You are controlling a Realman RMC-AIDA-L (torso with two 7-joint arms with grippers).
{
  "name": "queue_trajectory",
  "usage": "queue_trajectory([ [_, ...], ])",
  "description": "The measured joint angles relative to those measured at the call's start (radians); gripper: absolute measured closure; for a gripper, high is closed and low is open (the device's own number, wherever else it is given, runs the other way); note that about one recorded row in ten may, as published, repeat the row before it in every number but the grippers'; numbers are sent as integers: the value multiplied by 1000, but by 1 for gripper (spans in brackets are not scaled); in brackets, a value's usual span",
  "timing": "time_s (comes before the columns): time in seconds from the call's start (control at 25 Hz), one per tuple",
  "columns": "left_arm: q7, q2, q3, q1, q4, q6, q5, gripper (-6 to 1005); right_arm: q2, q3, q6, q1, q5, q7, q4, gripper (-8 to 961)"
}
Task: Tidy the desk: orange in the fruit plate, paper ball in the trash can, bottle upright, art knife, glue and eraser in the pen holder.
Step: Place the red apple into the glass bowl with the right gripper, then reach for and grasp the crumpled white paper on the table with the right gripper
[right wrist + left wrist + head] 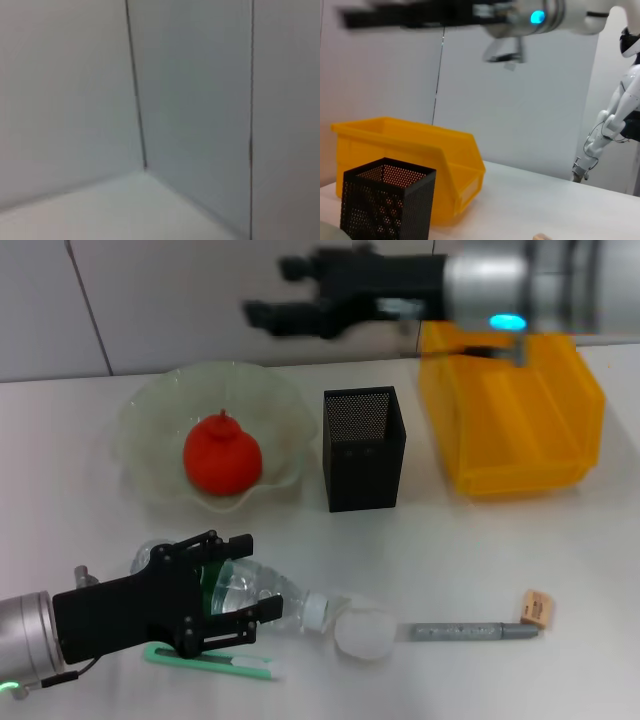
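I see left pincer (235,590) clamped on one clear plastic bottle (262,597) lying on white worktop (480,560) | right pincer (268,290) apart, raised | one orange (222,454) in glass fruit plate (150,410)

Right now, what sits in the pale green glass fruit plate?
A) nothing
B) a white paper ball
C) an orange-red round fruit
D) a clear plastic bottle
C: the orange-red round fruit rests in the pale green glass fruit plate, while the ball and bottle lie on the desk.
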State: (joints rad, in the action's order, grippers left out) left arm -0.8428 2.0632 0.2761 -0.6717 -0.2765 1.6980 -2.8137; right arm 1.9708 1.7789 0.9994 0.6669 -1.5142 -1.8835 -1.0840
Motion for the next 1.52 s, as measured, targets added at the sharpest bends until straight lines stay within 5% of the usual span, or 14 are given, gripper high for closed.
queue_trajectory([
  [0.04, 0, 0, 0, 0, 0, -2, 1, 179, -18, 69, 162, -40, 146, -151, -97, 235],
  [0.12, 0, -1, -1, 0, -1, -4, 6, 179, -21, 109, 242, -57, 212, -211, -142, 196],
  [0.36, 1, -2, -4, -1, -5, -15, 20, 180, -5, 296, 668, -110, 452, -347, -357, 176],
  [0.56, -2, -2, -6, -1, -2, -15, 24, 180, 1, 276, 830, -73, 616, -420, -394, 175],
  [0.88, -9, -2, -8, -2, -1, -10, 24, 180, 86, 147, 835, -16, 848, -478, -407, 173],
  [1.52, -12, -3, -8, -1, -6, 8, 16, 181, 108, -240, 612, 4, 835, -645, -327, 172],
])
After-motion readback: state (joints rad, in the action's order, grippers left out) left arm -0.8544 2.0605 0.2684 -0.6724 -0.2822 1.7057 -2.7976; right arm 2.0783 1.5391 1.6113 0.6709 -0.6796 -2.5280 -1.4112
